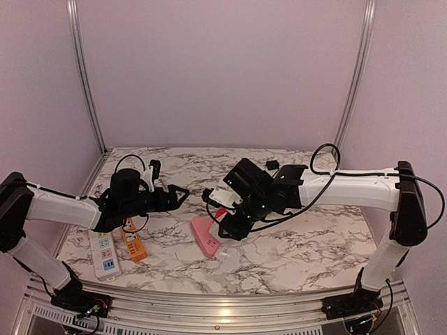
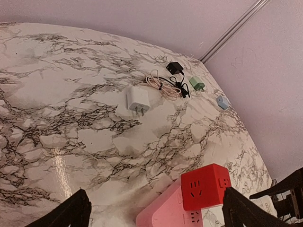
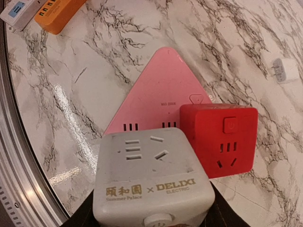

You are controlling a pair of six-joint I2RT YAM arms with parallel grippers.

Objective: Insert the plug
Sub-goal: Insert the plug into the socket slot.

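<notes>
My right gripper (image 3: 154,210) is shut on a white cube plug (image 3: 151,179) marked DELIXI, holding it just above the near edge of a pink triangular power strip (image 3: 156,94). A red cube adapter (image 3: 220,137) sits on that strip's right corner. From above, the right gripper (image 1: 225,209) hangs over the pink strip (image 1: 204,236) at mid-table. My left gripper (image 1: 178,195) hovers to the left of it, open and holding nothing. In the left wrist view the left gripper (image 2: 158,208) frames the red cube (image 2: 204,186) and the pink strip (image 2: 163,213).
An orange strip (image 1: 133,243) and a white strip (image 1: 103,252) lie at the front left. A white charger (image 2: 138,100), a coiled pink cable (image 2: 161,84), a black adapter (image 2: 174,67), a green plug (image 2: 197,83) and a blue plug (image 2: 222,101) lie further back.
</notes>
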